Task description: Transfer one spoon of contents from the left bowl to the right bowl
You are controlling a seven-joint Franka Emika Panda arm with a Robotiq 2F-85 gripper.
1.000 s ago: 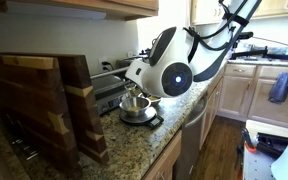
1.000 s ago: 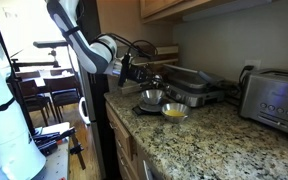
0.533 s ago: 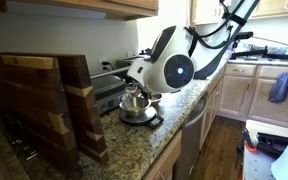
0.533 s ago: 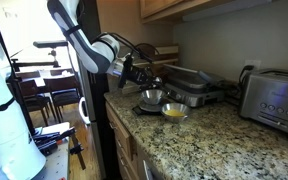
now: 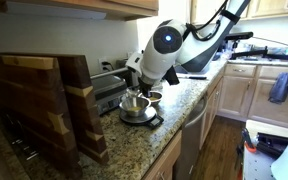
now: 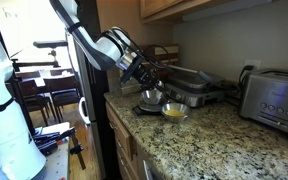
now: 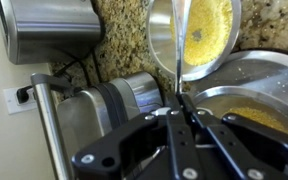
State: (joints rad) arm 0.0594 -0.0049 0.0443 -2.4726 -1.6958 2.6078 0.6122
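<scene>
Gripper point(image 7: 180, 105) clamped on thin metal spoon handle point(image 7: 174, 55), held over smaller shiny round steel bowl point(image 6: 151, 97). Pale yellowish-tan loose contents point(image 6: 175, 109) seen in wider yellow-tinted steel bowl point(image 6: 174, 117), just beside, nearer. Risk judged: spoon tilted, contents could spill on speckled granite counter point(image 6: 209, 145).

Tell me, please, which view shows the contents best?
The wrist view: the contents show close and bright yellow. In an exterior view they are a tiny patch; in an exterior view the bowls partly hide them.
</scene>
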